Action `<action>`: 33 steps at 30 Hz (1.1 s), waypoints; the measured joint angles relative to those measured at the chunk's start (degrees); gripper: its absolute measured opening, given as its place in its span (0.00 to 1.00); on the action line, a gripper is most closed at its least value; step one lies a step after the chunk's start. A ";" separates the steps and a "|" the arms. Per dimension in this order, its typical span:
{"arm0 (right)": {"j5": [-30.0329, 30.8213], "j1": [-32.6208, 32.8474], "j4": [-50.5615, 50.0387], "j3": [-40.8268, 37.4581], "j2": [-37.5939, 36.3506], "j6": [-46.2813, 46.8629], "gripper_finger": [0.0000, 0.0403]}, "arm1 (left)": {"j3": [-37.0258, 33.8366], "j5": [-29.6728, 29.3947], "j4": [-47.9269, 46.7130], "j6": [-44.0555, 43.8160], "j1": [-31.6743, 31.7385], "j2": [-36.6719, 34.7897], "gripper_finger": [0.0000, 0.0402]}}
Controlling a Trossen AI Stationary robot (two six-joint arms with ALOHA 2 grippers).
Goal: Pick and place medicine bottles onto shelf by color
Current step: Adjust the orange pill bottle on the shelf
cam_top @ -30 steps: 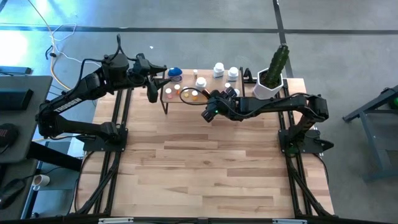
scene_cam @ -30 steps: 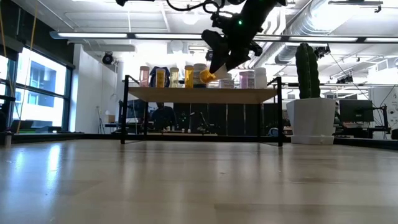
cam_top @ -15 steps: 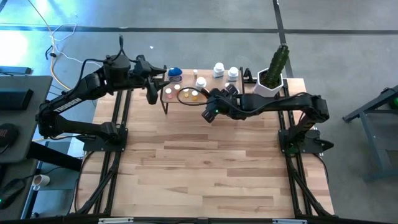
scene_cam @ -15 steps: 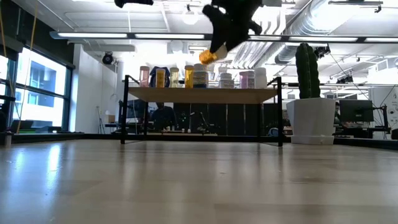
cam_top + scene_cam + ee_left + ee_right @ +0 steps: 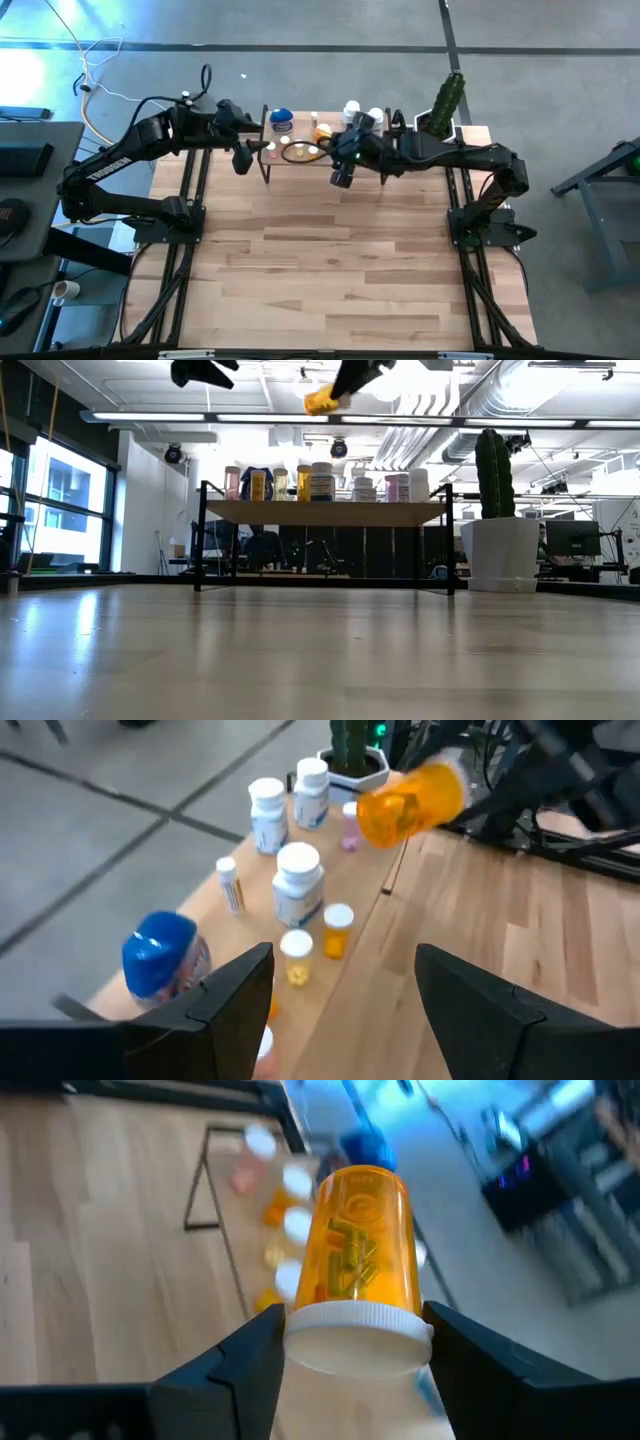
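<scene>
Step in hand: carrying one bottle to its color group. Right gripper [image 5: 345, 1342] grips an orange bottle [image 5: 358, 1230] by its white cap, jaws closed on it, bottle tipped sideways and held high over the shelf [image 5: 300, 162]; low view shows it well above the row of bottles already standing there. Left gripper [image 5: 345, 990] hovers over the shelf's left end, jaws wide and empty, near the blue-lidded jar [image 5: 160, 955]. Small orange vials [image 5: 337, 928] stand mid-shelf beside a white bottle [image 5: 298, 880]. Next move likely is bringing the orange bottle, still sideways, out in front of the shelf toward the left gripper.
</scene>
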 joint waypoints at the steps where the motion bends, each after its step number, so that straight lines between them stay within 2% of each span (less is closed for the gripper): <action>1: -1.41 -0.41 0.59 0.95 0.00 -2.61 0.51 | 0.00 0.16 -0.32 -1.13 -0.02 0.00 0.58; 9: -16.95 -3.28 4.14 6.10 0.00 -20.29 0.51 | 0.00 8.02 -0.17 -15.52 -0.02 0.00 0.58; 19: -33.44 -2.22 4.64 6.77 0.00 -33.22 0.51 | 0.00 17.76 -0.17 -35.02 0.00 0.00 0.58; 26: -44.15 -0.16 7.64 6.77 0.00 -35.25 0.51 | 0.00 26.46 -0.02 -42.32 -0.53 0.06 0.58; 33: -44.78 3.49 9.65 6.77 0.00 -30.12 0.51 | 0.00 31.53 1.62 -41.71 -4.92 1.00 0.58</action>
